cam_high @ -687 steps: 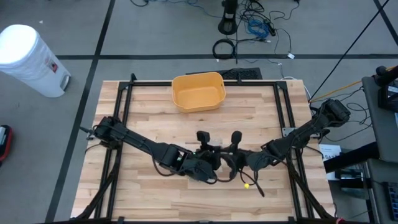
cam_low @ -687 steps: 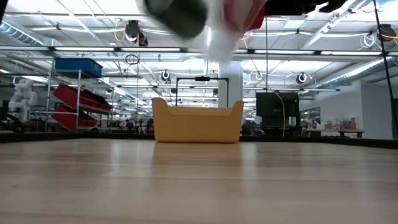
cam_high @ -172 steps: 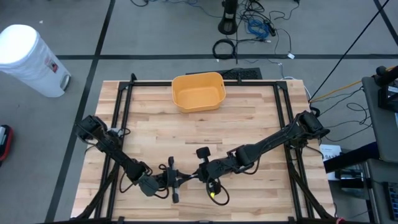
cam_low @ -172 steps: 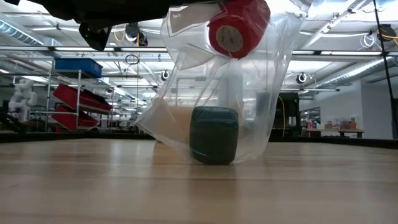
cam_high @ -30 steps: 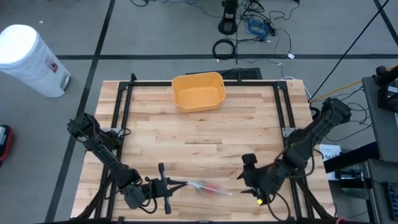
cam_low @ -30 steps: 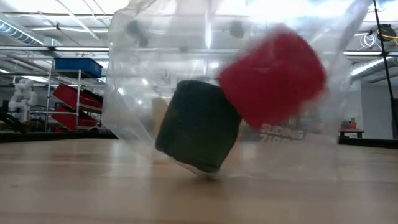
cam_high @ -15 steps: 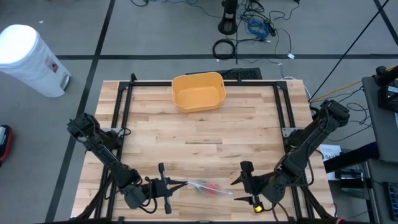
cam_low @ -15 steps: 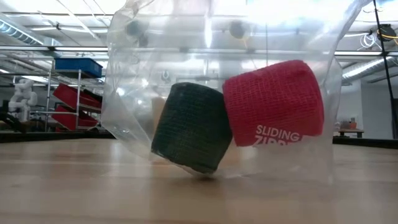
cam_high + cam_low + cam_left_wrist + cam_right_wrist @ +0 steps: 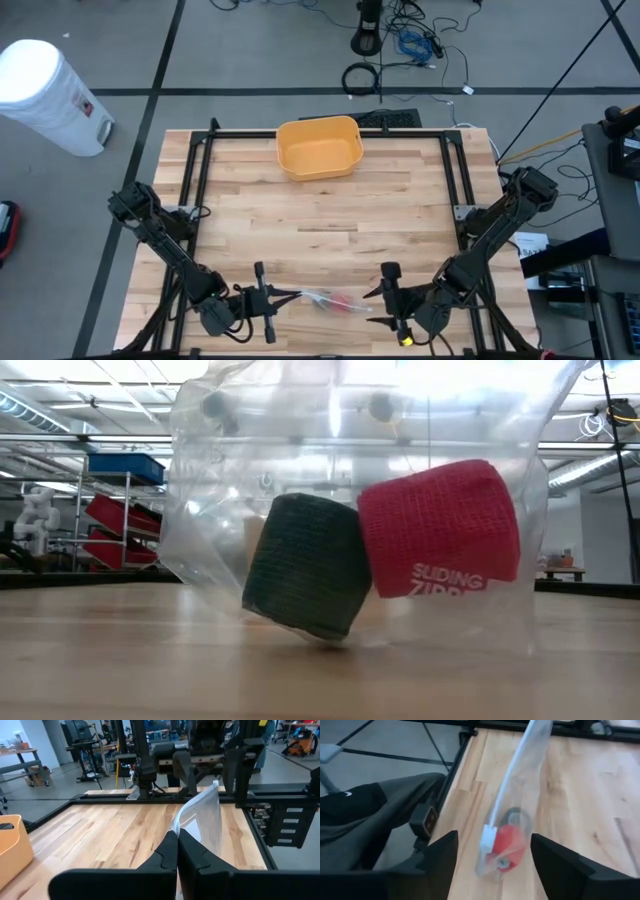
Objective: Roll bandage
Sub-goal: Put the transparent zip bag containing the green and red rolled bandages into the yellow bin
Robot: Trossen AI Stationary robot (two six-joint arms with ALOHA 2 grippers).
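A clear zipper bag (image 9: 335, 301) lies near the table's near edge. Inside it are a red bandage roll (image 9: 440, 540) and a dark green roll (image 9: 305, 565); the green roll's lower corner touches the tabletop through the plastic. My left gripper (image 9: 290, 297) is at the bag's left end and shut on it. My right gripper (image 9: 378, 302) stands wide open at the bag's right end. Its fingers (image 9: 440, 847) stand on either side of the white zipper slider (image 9: 489, 836), and I see no touch. My left gripper pinches the bag's top zipper edge (image 9: 186, 822) at its left end, between the two shut fingers (image 9: 170, 845). The fingers lie level and come from the table's left. The bag stretches away toward the right arm, and its lower part with the rolls rests on the table.
A yellow bin (image 9: 318, 147) stands at the far middle of the table. Black frame rails (image 9: 200, 180) run along both sides. Bare wood lies between the bin and the bag. The table's near edge (image 9: 320, 352) is close behind both grippers.
My right gripper has come down and toward the bag's right end, tipping its fingers downward, and has opened. The rolls in the bag were swinging a second ago. They have since settled side by side, the red roll higher.
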